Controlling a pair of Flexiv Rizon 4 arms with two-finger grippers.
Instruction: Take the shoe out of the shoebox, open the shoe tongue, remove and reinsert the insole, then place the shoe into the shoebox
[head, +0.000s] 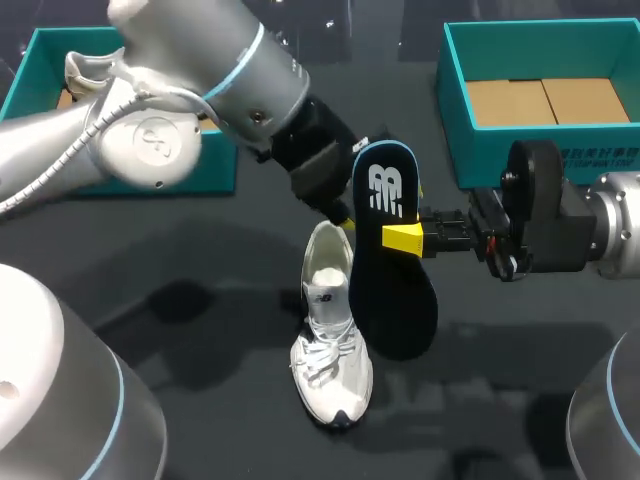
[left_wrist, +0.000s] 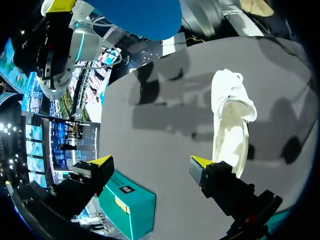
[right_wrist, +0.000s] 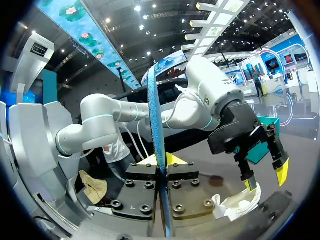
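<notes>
Head view puts the white shoe (head: 330, 350) on the dark table (head: 180, 300) near the middle. It is out of the teal shoebox (head: 455, 110), which stands open at the far right. The shoe's long axis runs far to near with a slight lean. Its toe points near and its open heel end points far.

The dark blue insole (head: 392, 270) is out of the shoe and held above the table just to its right. The right gripper (head: 403, 238) pinches it at mid-length, one yellow tip on the printed upper face. The insole is held upright, heel end up and toe end down.

In the left wrist view the left gripper (left_wrist: 151, 162) hangs with its fingers spread wide and nothing between them, beside the shoe's heel opening.

The step in hand looks like reinsertion. It would go best if the left gripper first steadies the collar or holds the tongue back, so the mouth stays wide. The right arm should then lower the insole toe first and slide it in along the shoe's axis, face up. The pinch should be kept until the front has seated, as a crooked entry would likely fold the insole or push the unheld shoe away.
</notes>
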